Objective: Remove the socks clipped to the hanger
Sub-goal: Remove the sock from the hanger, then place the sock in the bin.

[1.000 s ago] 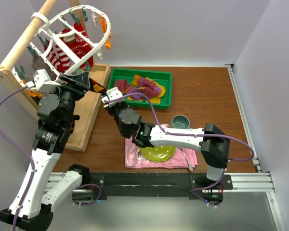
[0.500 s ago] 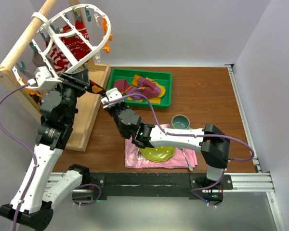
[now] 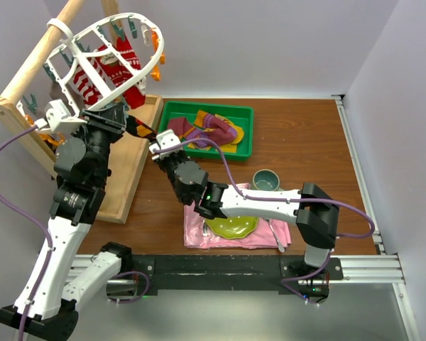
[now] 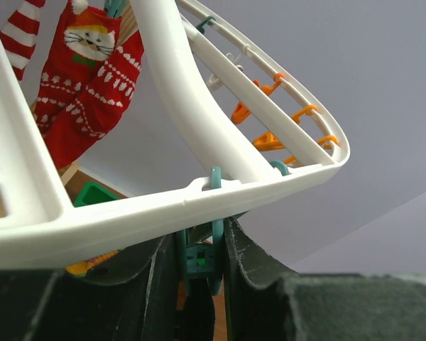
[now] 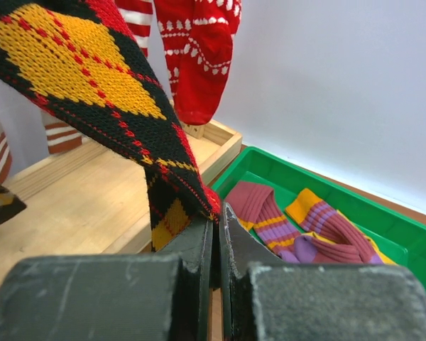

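Left claw (image 4: 201, 241) is up under the white hanger (image 4: 128, 220). Its two fingers sit one on each side of a small teal clip (image 4: 202, 259) that hangs down from the hanger's rim. The fingers are part way shut and look to be pressing right on the clip. I think this clip holds the top of the black and yellow sock (image 5: 78, 64), but the wrist view does not show the sock inside it.

Right claw (image 5: 216, 217) is shut tight on the low end of that sock. From this claw the sock goes up and to the left, toward the hanger and the left claw. It is stretched fairly straight, so its long way runs from one claw to the other. The left claw is nearer the clip. The right claw is nearer the loose end.

The next move turns on that line. If the clip opens, the sock should come free with a pull down along its long way, away from the hanger. The green tray (image 5: 405, 234) lies just past the right claw, with other socks (image 5: 270, 213) in it. A red sock (image 4: 92, 78) is clipped to the hanger too, higher up. If the right claw pulls too soon, the hanger may swing.
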`<state>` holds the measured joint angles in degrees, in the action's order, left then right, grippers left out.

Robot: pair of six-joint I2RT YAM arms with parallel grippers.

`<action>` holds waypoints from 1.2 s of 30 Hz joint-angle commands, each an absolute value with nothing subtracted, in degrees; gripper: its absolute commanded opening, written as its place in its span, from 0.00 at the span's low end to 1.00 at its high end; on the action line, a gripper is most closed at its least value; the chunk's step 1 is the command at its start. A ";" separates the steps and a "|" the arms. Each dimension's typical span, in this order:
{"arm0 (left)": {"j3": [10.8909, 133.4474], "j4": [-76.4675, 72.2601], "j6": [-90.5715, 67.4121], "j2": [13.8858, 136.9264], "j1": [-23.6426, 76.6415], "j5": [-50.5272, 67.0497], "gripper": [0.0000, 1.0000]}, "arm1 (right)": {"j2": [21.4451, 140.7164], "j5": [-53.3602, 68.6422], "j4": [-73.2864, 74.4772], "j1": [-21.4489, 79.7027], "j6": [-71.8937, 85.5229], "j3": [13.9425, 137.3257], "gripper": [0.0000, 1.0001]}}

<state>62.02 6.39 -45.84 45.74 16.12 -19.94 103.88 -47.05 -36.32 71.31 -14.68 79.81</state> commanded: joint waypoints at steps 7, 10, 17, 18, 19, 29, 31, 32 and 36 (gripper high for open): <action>62.31 2.29 -44.12 45.17 15.82 -19.34 0.00 | 101.60 -49.48 -40.08 71.46 -15.47 78.84 0.00; 62.31 2.11 -43.95 45.09 15.82 -19.07 0.00 | 100.99 -49.66 -40.17 71.11 -14.60 77.96 0.00; 62.40 2.28 -43.77 44.91 15.82 -18.20 0.00 | 98.35 -48.69 -38.23 69.17 -10.46 75.33 0.00; 62.32 2.20 -43.77 44.91 15.82 -18.02 0.00 | 97.83 -48.60 -37.97 69.00 -10.37 75.15 0.00; 62.23 2.20 -43.77 44.83 15.82 -17.84 0.00 | 97.56 -48.52 -37.71 68.99 -10.11 75.06 0.00; 60.74 3.34 -42.63 43.33 15.82 -10.39 0.56 | 94.22 -47.20 -34.37 66.71 -6.86 73.83 0.00; 60.29 3.25 -42.19 42.37 15.82 -8.88 0.66 | 93.78 -46.67 -33.23 66.36 -6.07 73.74 0.00; 60.29 3.60 -41.84 42.10 15.82 -7.40 0.68 | 93.34 -46.23 -32.96 66.10 -5.89 73.65 0.00; 60.64 5.01 -40.52 41.22 15.82 -3.17 0.76 | 92.46 -44.22 -29.81 64.87 -4.40 73.91 0.00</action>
<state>60.29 5.52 -42.85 42.19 16.12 -9.21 94.91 -46.46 -32.21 66.00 -7.27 73.89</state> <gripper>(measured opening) 0.742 0.019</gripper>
